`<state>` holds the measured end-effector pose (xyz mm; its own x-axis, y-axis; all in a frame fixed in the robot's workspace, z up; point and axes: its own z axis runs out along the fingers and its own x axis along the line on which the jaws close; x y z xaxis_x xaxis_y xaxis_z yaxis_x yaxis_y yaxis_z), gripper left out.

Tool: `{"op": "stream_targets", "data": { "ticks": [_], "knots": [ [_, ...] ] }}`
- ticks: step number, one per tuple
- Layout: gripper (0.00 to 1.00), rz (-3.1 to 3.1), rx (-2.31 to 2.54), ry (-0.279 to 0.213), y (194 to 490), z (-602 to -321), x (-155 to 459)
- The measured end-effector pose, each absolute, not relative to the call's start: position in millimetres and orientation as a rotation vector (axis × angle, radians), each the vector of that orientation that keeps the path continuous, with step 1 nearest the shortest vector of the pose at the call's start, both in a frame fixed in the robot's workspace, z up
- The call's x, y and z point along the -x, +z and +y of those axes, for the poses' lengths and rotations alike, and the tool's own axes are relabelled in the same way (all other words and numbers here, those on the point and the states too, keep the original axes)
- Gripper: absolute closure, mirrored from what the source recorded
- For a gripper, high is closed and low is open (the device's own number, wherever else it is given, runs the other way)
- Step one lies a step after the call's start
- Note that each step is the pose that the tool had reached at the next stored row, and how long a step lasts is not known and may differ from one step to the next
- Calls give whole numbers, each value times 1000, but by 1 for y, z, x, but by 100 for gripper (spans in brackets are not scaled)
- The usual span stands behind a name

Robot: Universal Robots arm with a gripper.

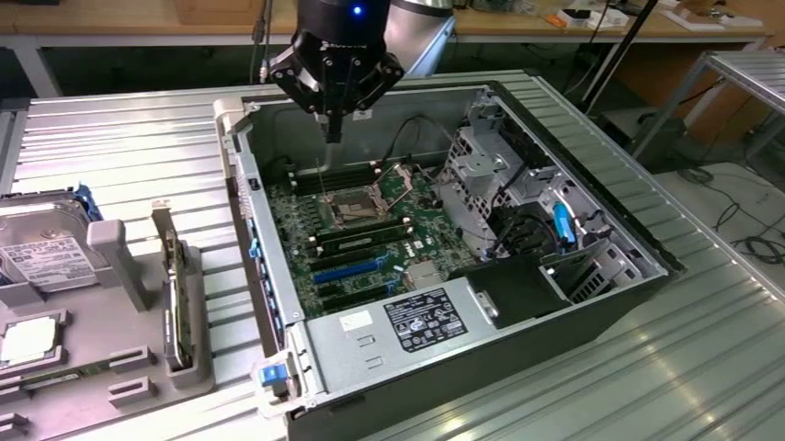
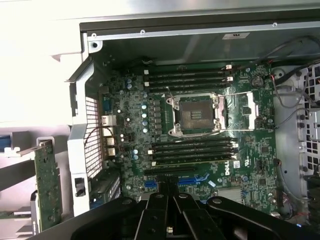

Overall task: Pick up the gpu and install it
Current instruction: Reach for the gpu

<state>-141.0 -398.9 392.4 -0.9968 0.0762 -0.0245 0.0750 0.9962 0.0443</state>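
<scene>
Over the far end of the open computer case (image 1: 540,344), the claw (image 1: 331,129) hangs with its two fingers pressed together. It is pinching nothing. Its thin tip points straight down into the case. It is above the far edge of the green motherboard (image 1: 368,230) and does not touch it.

Just under the tip lie the far memory slots (image 1: 344,170). A little nearer sits the square CPU socket (image 2: 196,114), with its metal lid swung open. Nearer again there are more long memory slots (image 2: 192,150), and after them the blue card slots (image 1: 349,271). At the near end of the case sits the silver power supply (image 1: 411,322) with a black label on it. On the exterior view's right, inside the case, are a gray metal drive cage (image 1: 484,161) and a small blue part (image 1: 562,225).

The gpu (image 1: 176,294) is outside the case, on the exterior view's left, well apart from the claw. It stands on its long edge in a slot of a gray holder (image 1: 117,262). Farther to the left on that holder rests a hard drive (image 1: 43,253) with a white label. A square CPU chip (image 1: 28,342) lies flat, nearer than the hard drive.

The case and the holder both rest on a ribbed metal table (image 1: 123,138).
</scene>
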Motion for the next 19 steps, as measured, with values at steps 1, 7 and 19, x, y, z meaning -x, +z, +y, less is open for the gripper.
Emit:
{"op": "stream_targets", "data": {
  "ticks": [1, 7, 19],
  "knots": [
    [89, 3113, -118, 68, 392, -399, 142],
    [89, 3112, -118, 68, 392, -399, 148],
    [89, 3112, -118, 68, 390, -399, 162]
  ]
}}
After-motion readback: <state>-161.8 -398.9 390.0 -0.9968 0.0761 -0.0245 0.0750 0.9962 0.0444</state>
